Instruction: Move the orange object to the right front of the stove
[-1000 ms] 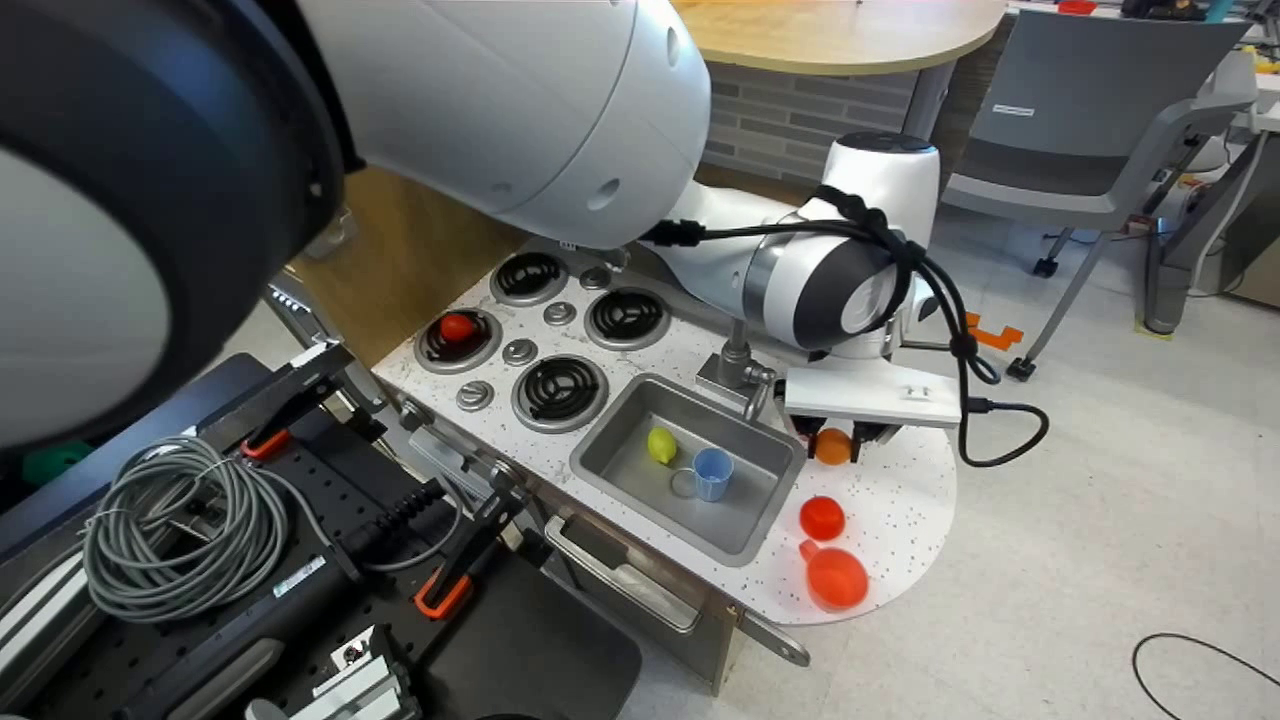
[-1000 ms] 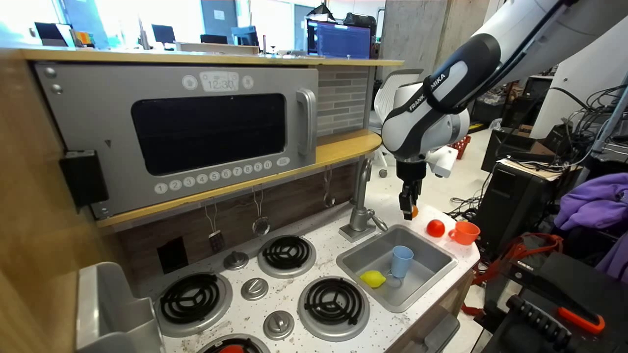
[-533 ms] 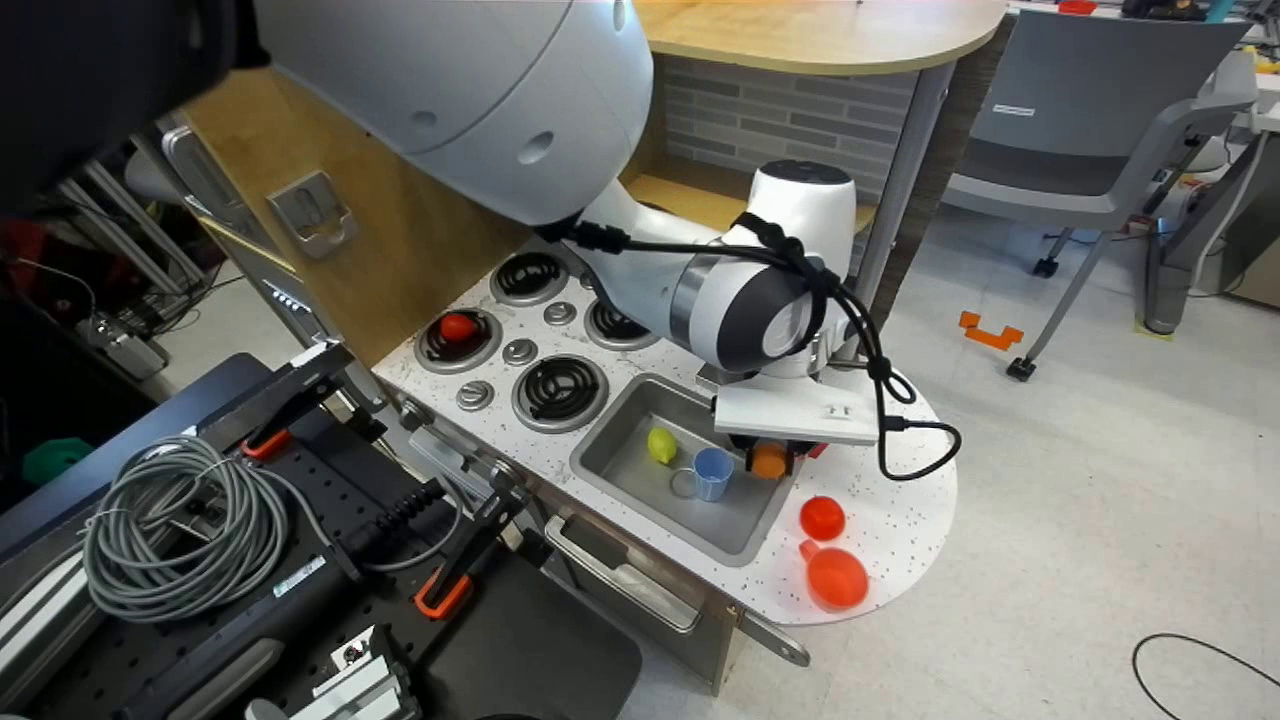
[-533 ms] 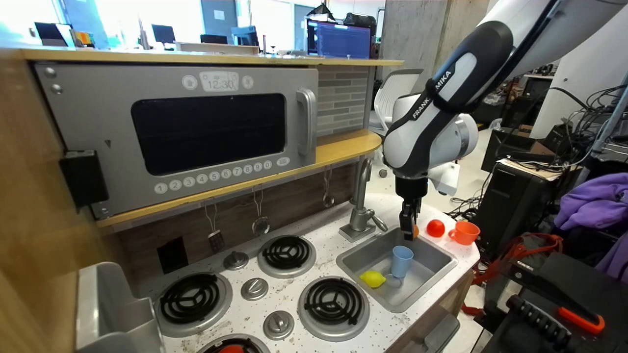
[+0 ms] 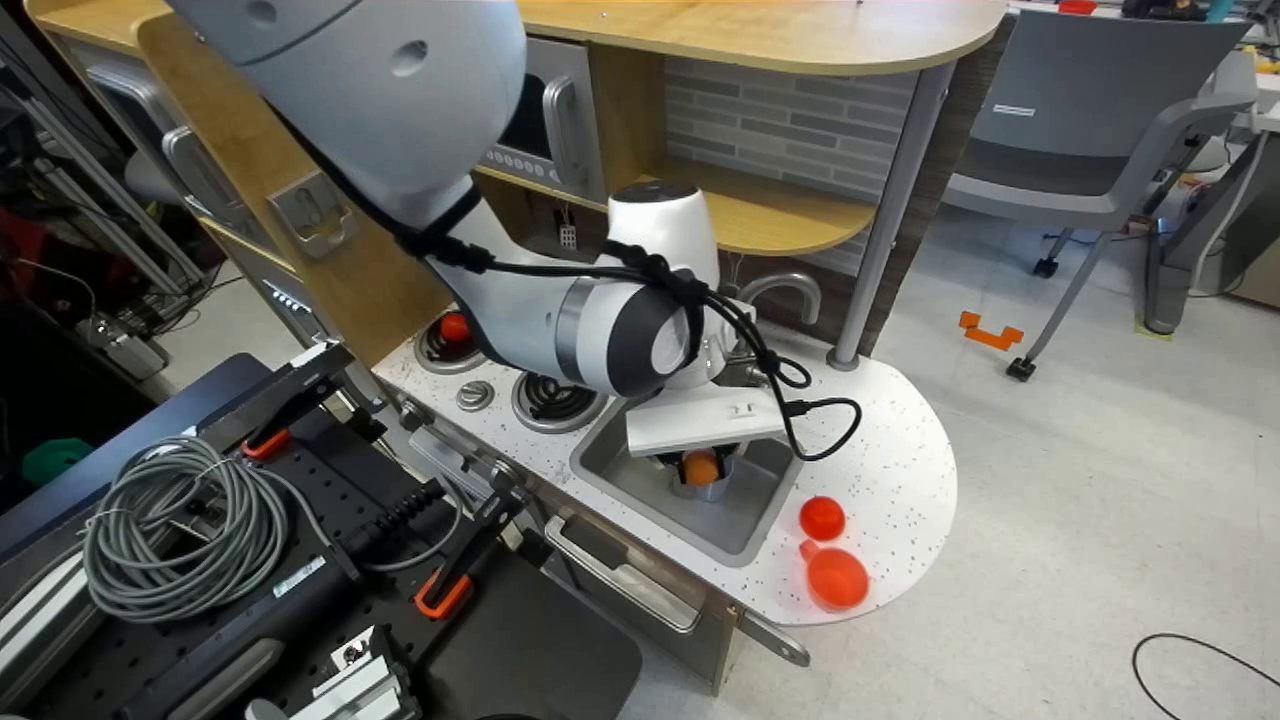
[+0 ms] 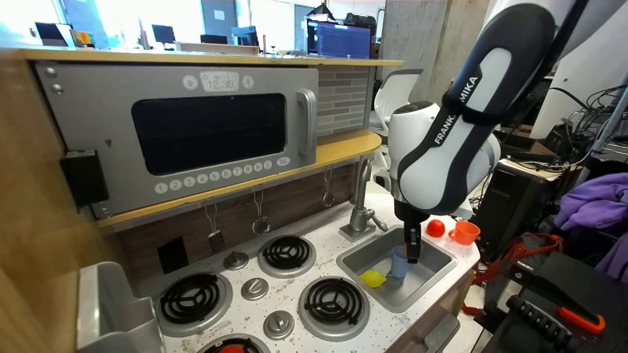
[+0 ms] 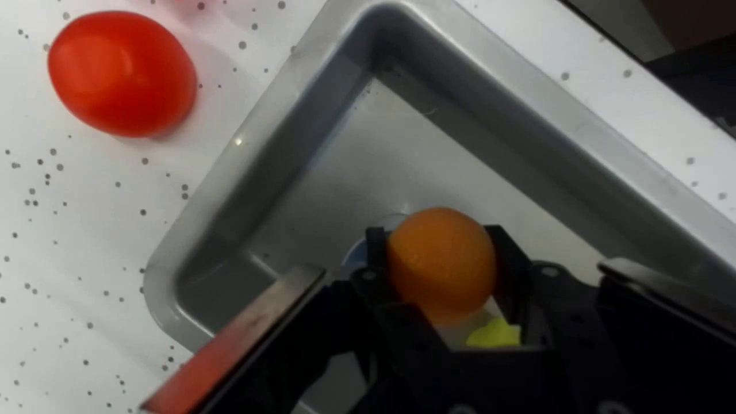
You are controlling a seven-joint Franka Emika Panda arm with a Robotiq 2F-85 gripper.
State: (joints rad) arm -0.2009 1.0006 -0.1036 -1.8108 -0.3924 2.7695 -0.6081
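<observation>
The orange object [image 7: 441, 264] is a small round orange ball. My gripper [image 7: 437, 241] is shut on it, with one finger on each side. In an exterior view the held orange object [image 5: 701, 468] is over the sink, in front of the blue cup; in an exterior view the fingers [image 6: 413, 250] mostly hide it. The stove [image 6: 290, 289] is a white cooktop with dark coil burners, left of the sink. Its front burner nearest the sink [image 6: 333, 308] is bare. The arm partly covers the stove [image 5: 500, 430] in an exterior view.
The steel sink [image 6: 351, 289] holds a blue cup [image 6: 399, 267] and a yellow lemon [image 6: 373, 278]. A faucet [image 6: 360, 218] rises behind it. A red piece [image 6: 435, 228] and a red-orange cup [image 6: 465, 233] stand beyond. Another red piece [image 5: 454, 326] sits on a burner. A microwave [image 6: 211, 132] overhangs.
My gripper has carried the orange object from the counter beyond the sink to over the sink, toward the stove side. The other objects have not moved.
</observation>
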